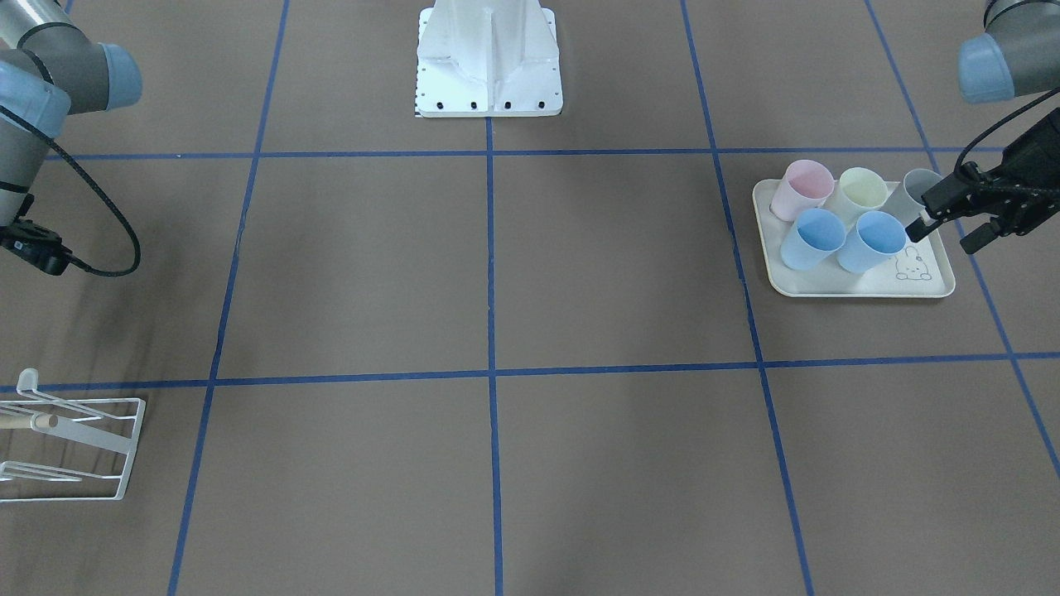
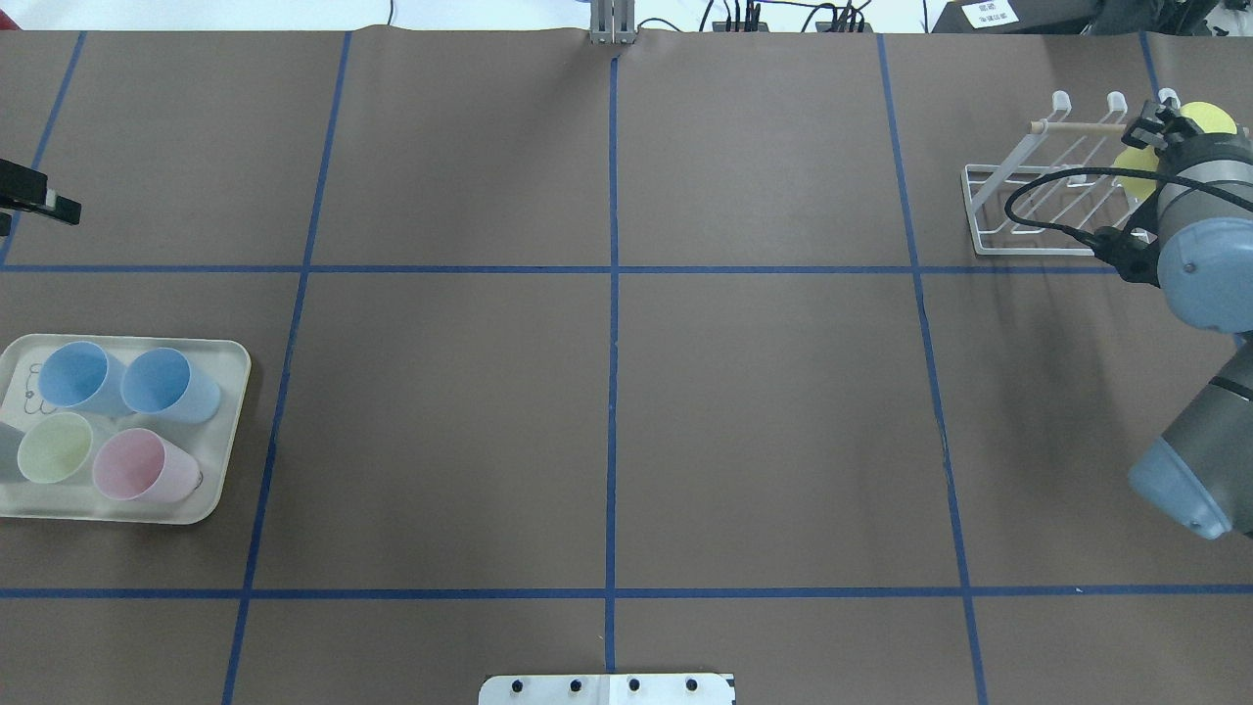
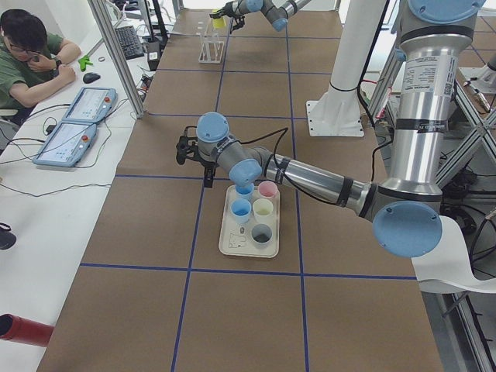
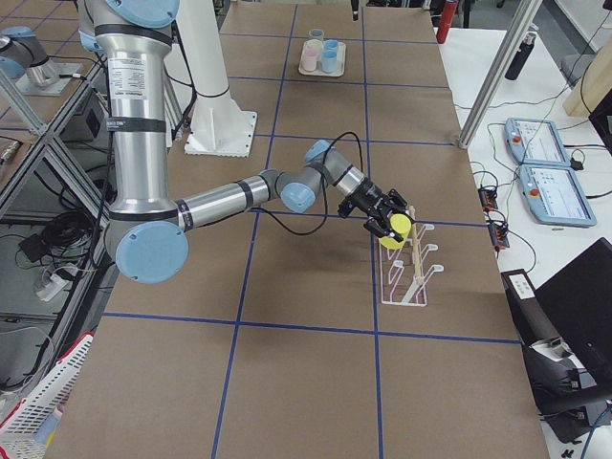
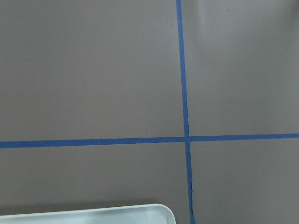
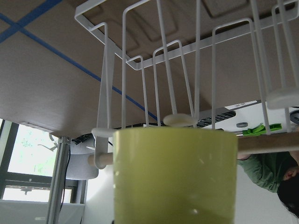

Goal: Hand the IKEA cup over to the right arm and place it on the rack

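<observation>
**Yellow cup held at the rack**

The yellow-green IKEA cup [image 6: 175, 175] sits in the grasp of the right gripper [image 4: 387, 221], whose fingers are clenched on it. The cup hangs above the table at the rack [image 2: 1038, 201], level with the rack's upper part. In the right wrist view it fills the lower middle, with the white wire prongs [image 6: 161, 70] and the pale wooden rod [image 6: 266, 142] just behind it. Whether the cup touches the rod or a prong cannot be told. The right arm [image 4: 220, 201] reaches out low over the brown table [image 2: 764, 421] to that corner.

Well apart, at the other end of the table, the left gripper [image 1: 941, 237] hovers over the edge of a cream tray [image 1: 861, 290] with a bunny drawing. Its fingers are spread, released, with nothing between them; both fingertips are well clear of a grey cup [image 1: 911, 192]. The tray also holds a pink cup [image 1: 799, 189], a pale yellow cup [image 1: 857, 194] and two blue cups [image 1: 813, 238], all upright. Blue tape lines [image 2: 613, 343] divide the table into squares.
</observation>
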`<state>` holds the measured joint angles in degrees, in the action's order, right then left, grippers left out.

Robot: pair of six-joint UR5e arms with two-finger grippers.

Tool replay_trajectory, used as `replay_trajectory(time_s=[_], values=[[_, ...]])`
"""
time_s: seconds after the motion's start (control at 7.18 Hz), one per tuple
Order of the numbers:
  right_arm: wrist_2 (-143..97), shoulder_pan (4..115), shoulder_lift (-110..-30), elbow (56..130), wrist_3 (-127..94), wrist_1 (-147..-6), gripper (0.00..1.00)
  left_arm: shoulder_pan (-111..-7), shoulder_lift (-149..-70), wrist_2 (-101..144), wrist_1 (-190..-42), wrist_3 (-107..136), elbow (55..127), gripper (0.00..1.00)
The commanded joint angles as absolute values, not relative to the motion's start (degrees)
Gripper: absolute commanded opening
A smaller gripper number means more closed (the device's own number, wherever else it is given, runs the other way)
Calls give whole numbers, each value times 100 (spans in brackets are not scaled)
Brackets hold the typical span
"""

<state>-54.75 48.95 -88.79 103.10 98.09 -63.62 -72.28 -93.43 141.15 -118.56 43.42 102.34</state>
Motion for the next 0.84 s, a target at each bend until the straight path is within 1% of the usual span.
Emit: replay_trajectory(time_s=[0.0,0.28,0.7], values=[[-5414,4878,-8851,10239,9809,-6346,21,-7225,-9343,14115,-11856,4342,10230,100],[-5414,4878,-8710,10082,9809,-6346,24,-7225,-9343,14107,-11856,4342,10230,100],[-5414,4878,-8701,10037,9817,-6328,26,-7216,-9343,14115,-11856,4342,10230,100]])
